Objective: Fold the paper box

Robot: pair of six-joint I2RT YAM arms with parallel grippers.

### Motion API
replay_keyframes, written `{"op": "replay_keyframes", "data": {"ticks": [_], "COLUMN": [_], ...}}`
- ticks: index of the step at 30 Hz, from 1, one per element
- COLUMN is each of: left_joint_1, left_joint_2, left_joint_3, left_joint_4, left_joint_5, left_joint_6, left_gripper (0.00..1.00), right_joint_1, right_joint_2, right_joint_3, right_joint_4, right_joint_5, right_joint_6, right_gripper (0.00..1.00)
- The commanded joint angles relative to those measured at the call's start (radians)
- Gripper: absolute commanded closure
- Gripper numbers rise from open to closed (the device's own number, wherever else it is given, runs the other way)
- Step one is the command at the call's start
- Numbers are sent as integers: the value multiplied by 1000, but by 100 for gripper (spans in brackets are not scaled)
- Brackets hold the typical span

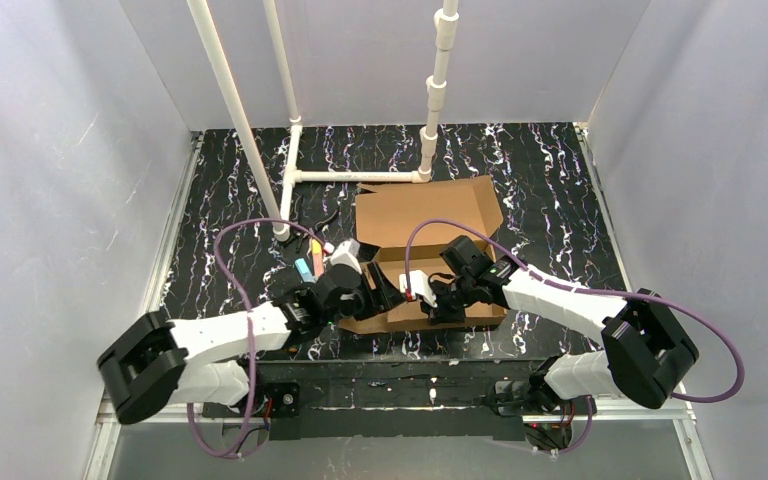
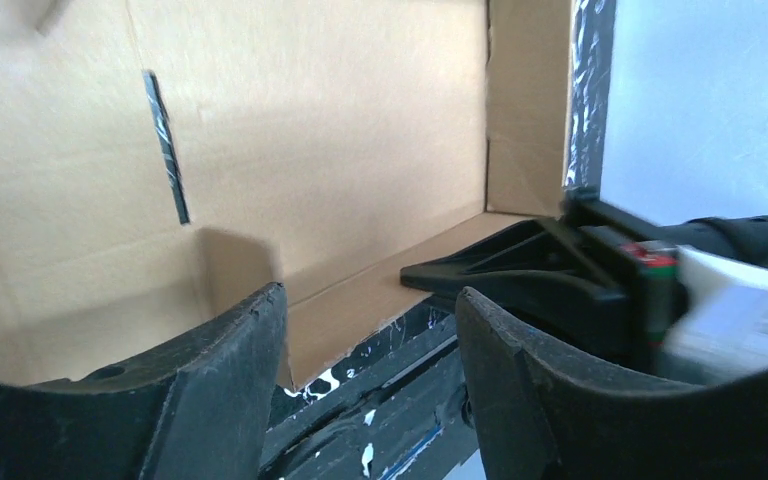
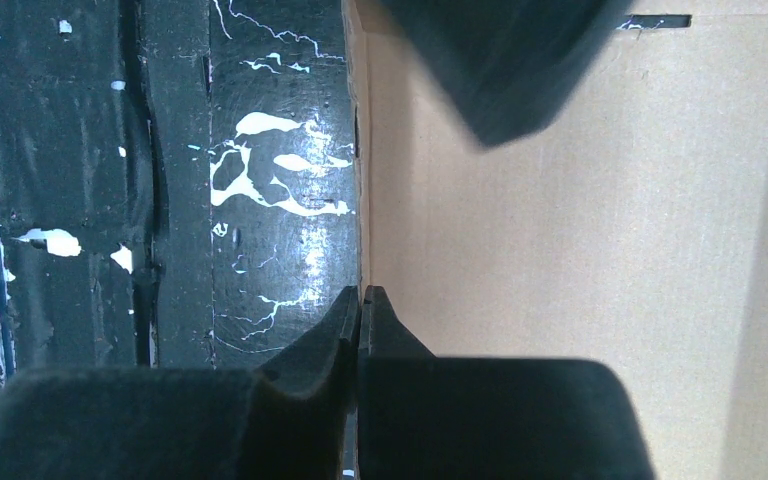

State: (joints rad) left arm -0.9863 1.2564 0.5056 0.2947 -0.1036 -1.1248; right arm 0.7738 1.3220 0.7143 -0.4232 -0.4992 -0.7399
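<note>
From above, I see the plain brown corrugated cardboard box (image 1: 425, 210) in the middle of the black table with white marbling (image 1: 550, 180). Its large flap lies open toward the far side. Both arms meet at its near part.

In the left wrist view, the left gripper (image 2: 370, 300) has its fingers spread apart. The box's low wall edge is between them, not touched.

In the right wrist view, the right gripper (image 3: 362, 295) has its fingers pressed together exactly at the box's edge. I cannot tell if cardboard is pinched there.
</note>
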Motion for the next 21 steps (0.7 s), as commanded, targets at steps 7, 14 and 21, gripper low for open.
{"op": "replay_keyframes", "data": {"ticks": [7,14,21], "left_joint_1": [190,347,365], "left_joint_2": [-191,-51,160], "left_joint_3": [198,255,320], "left_joint_4": [-432,-399,-248], "left_joint_5": [-29,46,185], "left_joint_6": [308,414,415], "left_gripper": [37,39,54], "right_joint_1": [1,1,1], "right_joint_2": [18,25,33], "right_joint_3": [4,3,4], "right_joint_4": [16,16,12], "right_joint_5": [21,25,24], "right_joint_6": [-18,-18,-20], "right_gripper": [99,99,99]}}
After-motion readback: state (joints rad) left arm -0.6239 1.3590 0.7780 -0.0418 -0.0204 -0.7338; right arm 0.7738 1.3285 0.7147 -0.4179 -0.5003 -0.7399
